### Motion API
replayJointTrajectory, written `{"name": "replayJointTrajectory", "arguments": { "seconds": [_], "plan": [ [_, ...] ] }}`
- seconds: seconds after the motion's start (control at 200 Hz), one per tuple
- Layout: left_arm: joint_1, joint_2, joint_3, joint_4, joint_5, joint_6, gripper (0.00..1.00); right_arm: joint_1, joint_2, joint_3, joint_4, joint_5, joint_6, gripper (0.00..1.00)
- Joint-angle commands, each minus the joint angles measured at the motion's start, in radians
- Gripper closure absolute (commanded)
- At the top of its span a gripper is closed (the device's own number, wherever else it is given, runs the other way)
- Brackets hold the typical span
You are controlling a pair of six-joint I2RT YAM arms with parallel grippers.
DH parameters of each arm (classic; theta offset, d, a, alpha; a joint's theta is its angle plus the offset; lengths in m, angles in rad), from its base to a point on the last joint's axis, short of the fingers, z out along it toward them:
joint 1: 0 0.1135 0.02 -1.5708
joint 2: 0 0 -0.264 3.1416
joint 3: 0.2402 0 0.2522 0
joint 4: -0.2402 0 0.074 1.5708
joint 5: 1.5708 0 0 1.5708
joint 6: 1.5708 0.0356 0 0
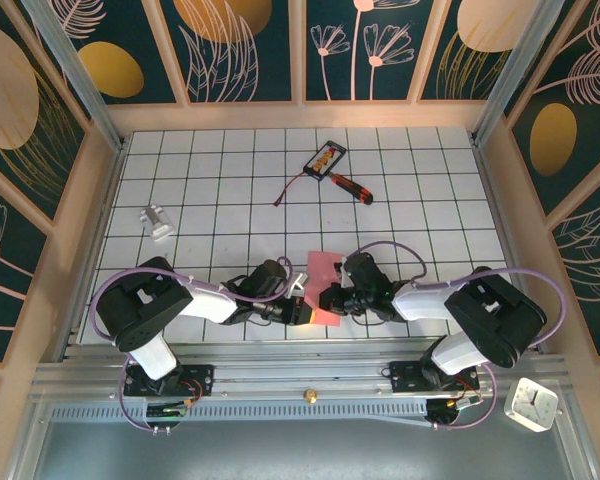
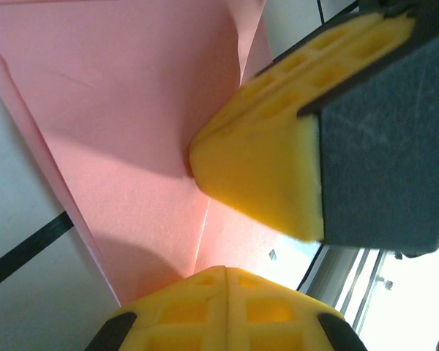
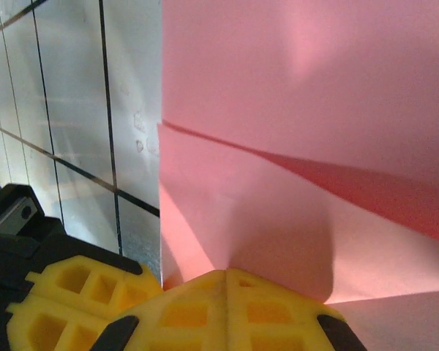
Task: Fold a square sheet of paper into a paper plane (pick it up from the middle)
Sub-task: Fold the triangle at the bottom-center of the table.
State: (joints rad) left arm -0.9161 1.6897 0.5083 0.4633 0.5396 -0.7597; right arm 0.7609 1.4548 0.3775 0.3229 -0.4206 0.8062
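Note:
The pink-red sheet of paper (image 1: pixel 323 272) lies folded with several creases on the tiled table, near the front edge between the two arms. My left gripper (image 1: pixel 302 306) is shut, its yellow tips resting on the paper's near left part (image 2: pixel 132 110), at a crease that runs up from them. My right gripper (image 1: pixel 333 297) is shut too, its tips down on the paper (image 3: pixel 300 95) from the right. Paper is pinched between each pair of fingers. The right gripper's fingers (image 2: pixel 263 164) sit close ahead in the left wrist view. The left gripper's fingers (image 3: pixel 69 303) show low left in the right wrist view.
A small black-and-orange card (image 1: pixel 326 158) and a red-handled screwdriver (image 1: pixel 351 186) lie at the back middle, with a thin dark wire (image 1: pixel 291 188) beside them. A small silver-white object (image 1: pixel 157 222) sits at the left. A white clock (image 1: pixel 531 404) stands off the table at the front right.

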Motion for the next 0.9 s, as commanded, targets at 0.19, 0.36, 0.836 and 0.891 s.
{"name": "replayJointTrajectory", "arguments": {
  "seconds": [0.19, 0.36, 0.836, 0.891],
  "plan": [
    [-0.02, 0.111, -0.044, -0.22, -0.041, 0.062, 1.0, -0.076, -0.004, 0.026, -0.111, 0.033, -0.033, 1.0],
    [-0.02, 0.108, -0.049, -0.222, -0.042, 0.067, 1.0, -0.107, 0.004, 0.041, -0.159, 0.055, -0.038, 1.0],
    [-0.02, 0.097, -0.058, -0.214, -0.041, 0.063, 1.0, -0.257, 0.02, 0.065, -0.219, 0.052, -0.121, 1.0],
    [-0.02, 0.092, -0.056, -0.215, -0.041, 0.06, 1.0, -0.277, 0.027, 0.075, -0.229, 0.05, -0.139, 1.0]
  ]
}}
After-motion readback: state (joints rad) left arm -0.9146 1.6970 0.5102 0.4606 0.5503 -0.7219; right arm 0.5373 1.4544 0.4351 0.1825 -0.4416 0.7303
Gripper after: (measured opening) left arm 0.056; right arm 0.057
